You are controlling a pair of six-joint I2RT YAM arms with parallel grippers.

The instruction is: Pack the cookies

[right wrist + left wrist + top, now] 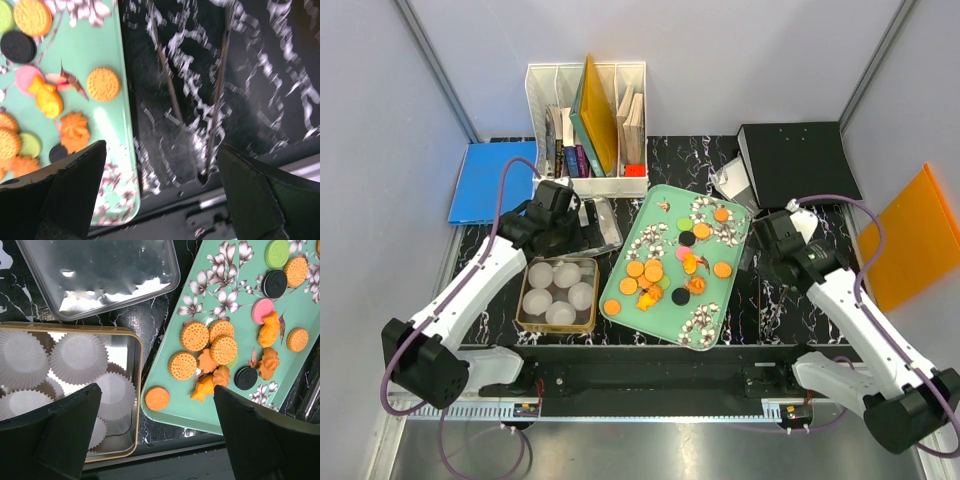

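Top external view: left arm reaching forward from its base, wrist bent down above the gap between gold-rimmed tin and mint-green floral tray; right arm angled inward, wrist just beside the tray's right edge. Left gripper spread wide and empty, hovering over the tin's right rim and the tray's near-left corner. Right gripper likewise spread wide, pinching nothing, over black marbled tabletop just right of the tray. Tin filled with white pleated paper cups. Clear lid lying just behind the tin. Cookies all on the tray: mostly orange rounds, some black, one pink, a couple green, with orange fish and flower shapes among them.
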